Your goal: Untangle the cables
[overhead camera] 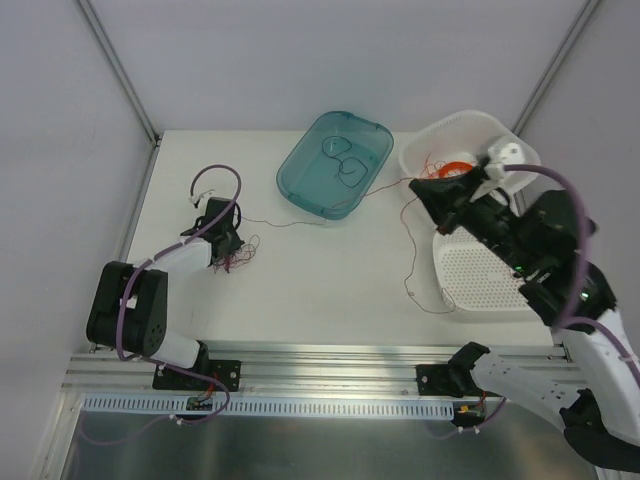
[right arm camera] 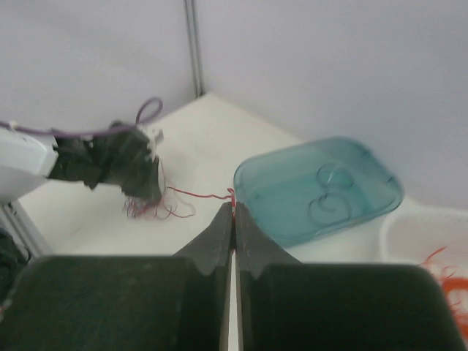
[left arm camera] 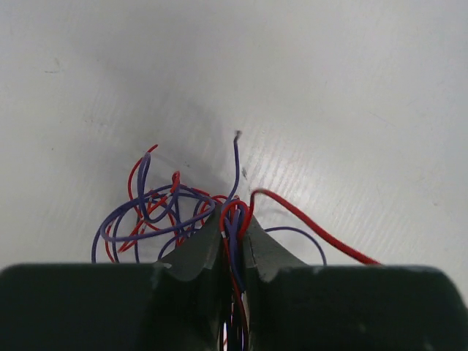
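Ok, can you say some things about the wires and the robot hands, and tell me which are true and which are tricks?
1. The left gripper is pinching the wad of cables. True.
2. The teal tray has nothing in it. False: two dark wire loops lie inside.
3. The right gripper is wide open. False: it is shut on a thin red wire.
4. That thin red wire runs from the wad to the right gripper. True.
5. The orange coil lies on the table next to the left arm. False: it sits in the white basket.
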`<state>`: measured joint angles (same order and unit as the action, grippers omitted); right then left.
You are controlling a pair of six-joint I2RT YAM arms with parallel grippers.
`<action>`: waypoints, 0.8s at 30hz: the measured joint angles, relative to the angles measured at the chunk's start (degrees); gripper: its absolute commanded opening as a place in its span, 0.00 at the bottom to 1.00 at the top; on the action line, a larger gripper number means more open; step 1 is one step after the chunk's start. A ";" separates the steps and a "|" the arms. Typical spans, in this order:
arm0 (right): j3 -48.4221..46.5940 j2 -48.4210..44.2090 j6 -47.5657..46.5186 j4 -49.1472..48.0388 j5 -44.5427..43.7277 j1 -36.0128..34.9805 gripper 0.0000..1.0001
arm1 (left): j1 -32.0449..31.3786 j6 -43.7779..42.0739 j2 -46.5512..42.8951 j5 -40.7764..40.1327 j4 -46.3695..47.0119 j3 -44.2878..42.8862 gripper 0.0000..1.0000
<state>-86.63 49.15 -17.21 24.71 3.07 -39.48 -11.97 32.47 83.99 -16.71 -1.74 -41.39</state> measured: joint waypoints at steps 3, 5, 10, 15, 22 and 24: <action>11.96 2.75 3.52 -2.56 1.79 0.00 0.01 | -0.83 -1.68 -1.18 1.29 -0.96 0.02 0.01; 19.37 6.25 5.55 -4.37 2.62 0.00 0.05 | -2.27 -3.08 -3.21 1.92 -1.44 0.04 0.01; 32.83 14.49 8.46 -3.58 3.28 0.02 0.56 | -6.95 -7.10 -9.53 4.90 -1.51 0.35 0.00; 32.02 18.99 7.76 -2.32 8.26 0.07 0.69 | -11.30 -11.82 -13.40 11.02 -1.57 1.95 0.00; 23.17 25.57 7.76 -9.42 20.04 -0.04 0.70 | -14.78 -15.54 -16.41 20.26 -2.10 2.95 0.00; 21.46 28.17 7.93 -12.68 23.10 -0.33 0.70 | -15.23 -16.20 -17.49 22.64 -2.10 2.95 0.01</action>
<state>-65.17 77.32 -9.28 12.03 26.17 -39.81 -27.20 16.27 66.50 5.93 -3.84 -38.44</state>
